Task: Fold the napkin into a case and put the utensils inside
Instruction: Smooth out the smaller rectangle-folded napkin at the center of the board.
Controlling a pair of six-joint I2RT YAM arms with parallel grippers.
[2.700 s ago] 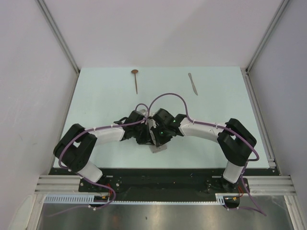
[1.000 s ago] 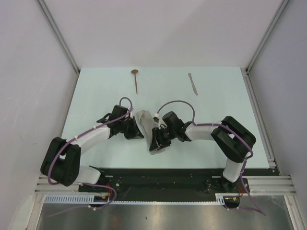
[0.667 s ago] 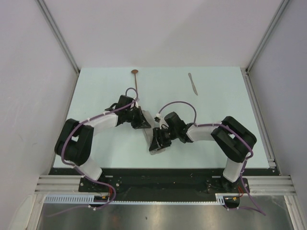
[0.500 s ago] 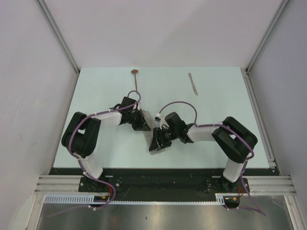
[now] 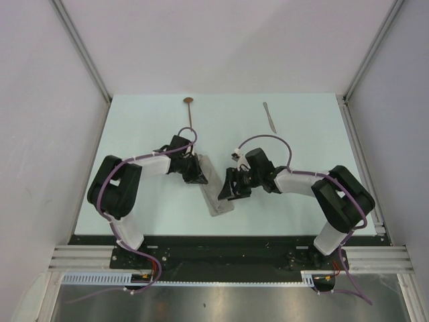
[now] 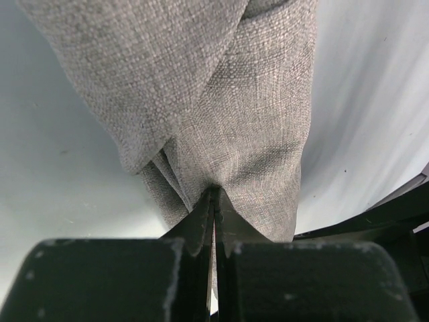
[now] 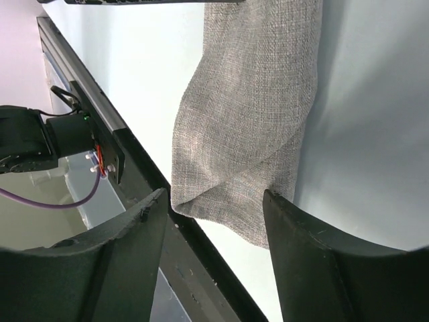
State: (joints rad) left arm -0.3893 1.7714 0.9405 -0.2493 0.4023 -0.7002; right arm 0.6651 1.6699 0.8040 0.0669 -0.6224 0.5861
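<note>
1. Napkin lies in the middle of the table in the top view. It is folded to a narrow strip that runs slantwise from upper left to lower right. This shape is probably the case, or close to it.
2. The left gripper is closed tight on the left edge of the strip, about midway along it. In its wrist view the fingers pinch several layers of cloth together, I think so that the fold does not open.
3. The right gripper has its jaws apart and holds nothing. It is just beside the right edge of the strip, near its lower end.
4. The spoon and the knife lie well apart near the top edge of the table, outside the napkin. They are not yet placed, and the free right gripper seems the one to fetch them.
</note>
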